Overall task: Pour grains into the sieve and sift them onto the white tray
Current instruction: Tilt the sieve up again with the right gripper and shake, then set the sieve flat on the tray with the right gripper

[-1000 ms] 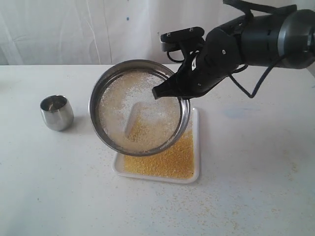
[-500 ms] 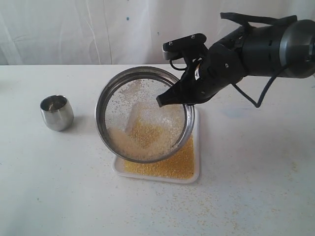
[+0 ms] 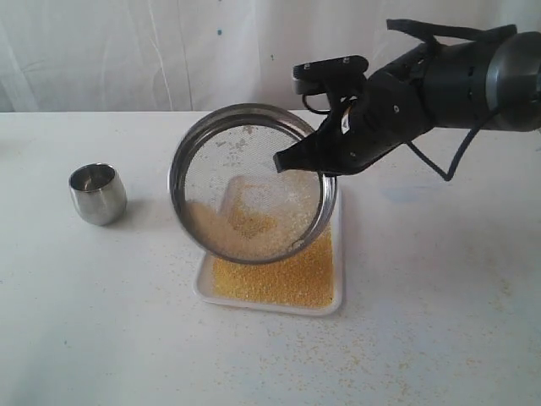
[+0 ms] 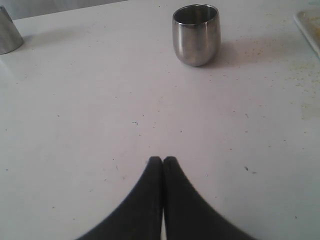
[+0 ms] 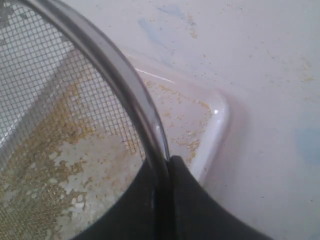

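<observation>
Right gripper (image 5: pixel 163 167) clamped tight on the steel rim of the sieve (image 5: pixel 107 65), grains (image 5: pixel 45 170) speckling its mesh, a grain-dusted corner of the white tray (image 5: pixel 220 117) just beside, table (image 5: pixel 270 60) beyond.

We see golden-yellow grains (image 3: pixel 275 283) on the white tray (image 3: pixel 271 307). Paler whitish bits lie on the sieve (image 3: pixel 226 169), which has a fine grey grid mesh and a shiny silver ring. The cup (image 3: pixel 97 193) is mirror steel. The right claw (image 3: pixel 286 161) and left claw (image 4: pixel 162 161) are matte black, and the bench (image 3: pixel 423 296) is off-white, speckled yellow.
</observation>
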Tool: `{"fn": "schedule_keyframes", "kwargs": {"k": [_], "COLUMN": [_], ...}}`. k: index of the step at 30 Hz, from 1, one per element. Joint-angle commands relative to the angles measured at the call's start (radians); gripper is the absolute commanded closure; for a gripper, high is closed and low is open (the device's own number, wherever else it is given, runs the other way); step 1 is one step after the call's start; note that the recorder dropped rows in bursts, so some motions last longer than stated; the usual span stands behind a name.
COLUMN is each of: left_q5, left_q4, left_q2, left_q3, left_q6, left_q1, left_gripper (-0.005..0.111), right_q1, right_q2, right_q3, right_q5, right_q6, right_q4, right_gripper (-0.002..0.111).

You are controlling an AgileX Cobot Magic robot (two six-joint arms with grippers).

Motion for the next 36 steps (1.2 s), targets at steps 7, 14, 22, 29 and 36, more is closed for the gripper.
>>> {"fn": "schedule_keyframes", "kwargs": {"k": [7,14,22,29,36], "left_q5": [0.003,0.003,0.003,0.003,0.003], "left_q4": [-0.01,-0.01,-0.01,-0.01,-0.01], "left_q2": [-0.004,-0.004,-0.004,-0.004,-0.004], "left_q3": [0.004,0.004,0.004,0.004,0.004], "left_q6": [-0.002,-0.002,-0.002,-0.002,-0.002], "left_q1": [-0.003,-0.003,-0.003,-0.003,-0.003], "left_gripper": [0.107,0.107,0.107,0.107,0.107], "right_q1": [-0.203,-0.218,-0.218,-0.218,-0.218], "right_q2": [0.073,0.139,0.239,0.273,0.301], "right_q3": [-0.108,-0.212,-0.214,-0.214,-0.214], "right_q5": [0.264,0.323,0.365,0.324,0.33], "right_q6": [-0.174,-0.38,-0.372,-0.372,-0.372], "right_q4": [0.315,0.628,0.63,0.618,0.605], "right_gripper": [0.108,0.108,0.108,0.108,0.088]}}
